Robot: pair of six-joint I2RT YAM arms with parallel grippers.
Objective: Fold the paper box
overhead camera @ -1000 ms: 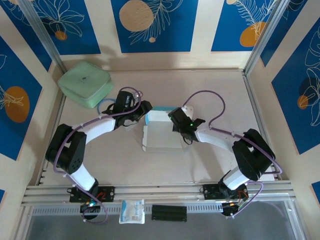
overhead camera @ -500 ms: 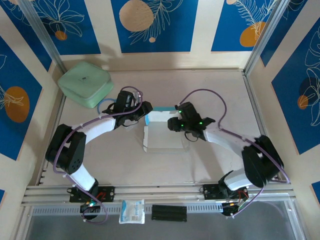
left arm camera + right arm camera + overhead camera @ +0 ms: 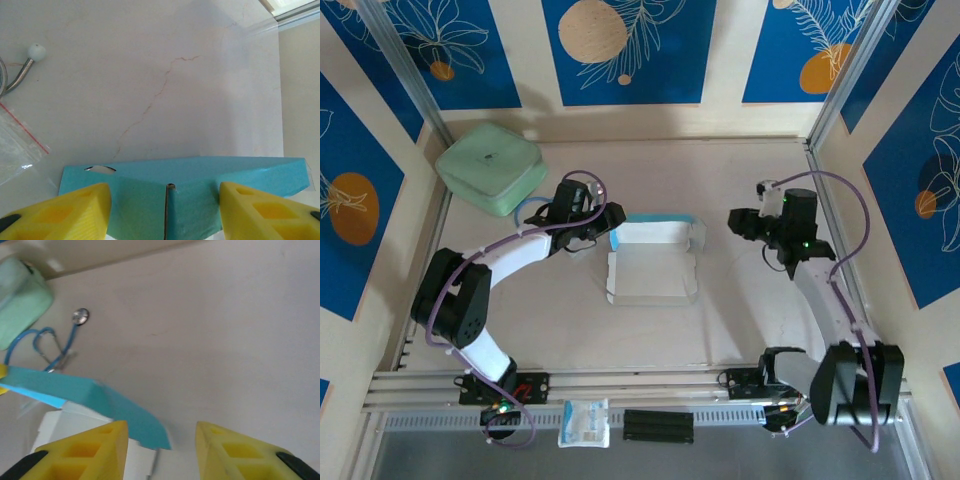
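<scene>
The paper box is laid in the middle of the counter, white face up, its teal far wall raised. That wall is seen between the left fingers, which are held apart. The right fingers, parted and empty, are held well to the right.

paper box: white inside, teal-blue outside;
case: mint green;
wall panels: blue, orange discs, white leaf outlines;
worktop: pale beige
</scene>
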